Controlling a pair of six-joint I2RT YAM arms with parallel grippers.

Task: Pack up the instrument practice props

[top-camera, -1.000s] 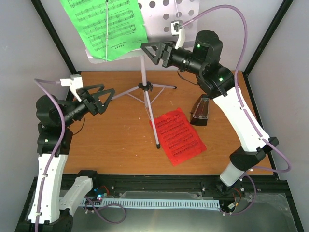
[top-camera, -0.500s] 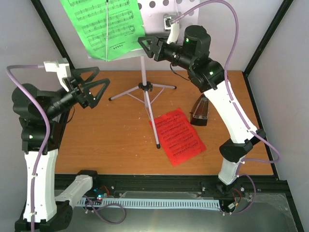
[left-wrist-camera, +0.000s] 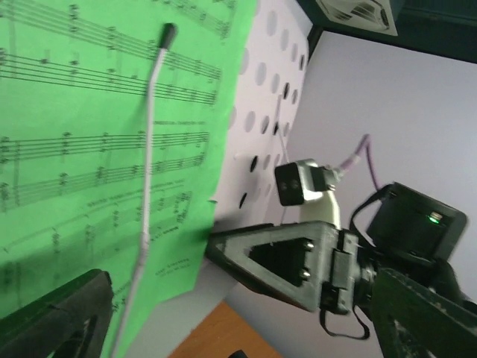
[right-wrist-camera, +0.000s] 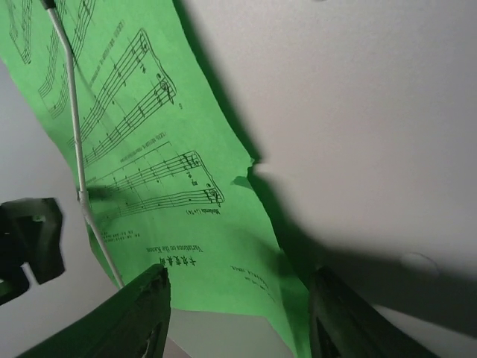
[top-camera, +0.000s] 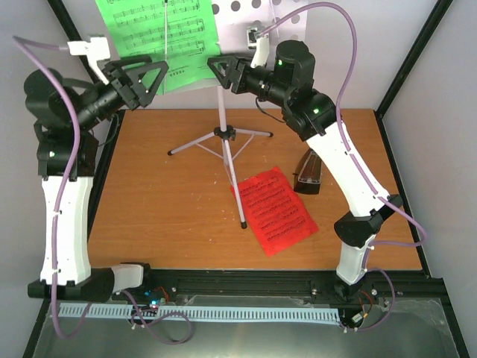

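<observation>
The pale perforated music stand (top-camera: pixel 261 26) stands at the back on thin silver tripod legs (top-camera: pixel 223 142). A green music sheet (top-camera: pixel 160 33) rests on its desk under a thin wire holder (left-wrist-camera: pixel 149 149). My left gripper (top-camera: pixel 153 83) is open and raised at the sheet's lower left. My right gripper (top-camera: pixel 216 74) is open at the sheet's lower right corner. In the right wrist view that corner (right-wrist-camera: pixel 246 253) lies between my open fingers (right-wrist-camera: pixel 127 321). A red music sheet (top-camera: pixel 276 211) lies flat on the table. The black metronome (top-camera: pixel 309 171) stands beside it, partly behind my right arm.
The wooden table (top-camera: pixel 164 201) is framed by black posts and pale walls. The tripod legs spread across the table's middle. In the left wrist view the right gripper's black finger (left-wrist-camera: pixel 283 257) sits just right of the green sheet (left-wrist-camera: pixel 97 149) on the desk (left-wrist-camera: pixel 276 112).
My left arm has risen and swung back, bringing its gripper up to the green sheet's lower left. My right gripper has moved a little left toward the sheet's lower right corner.
</observation>
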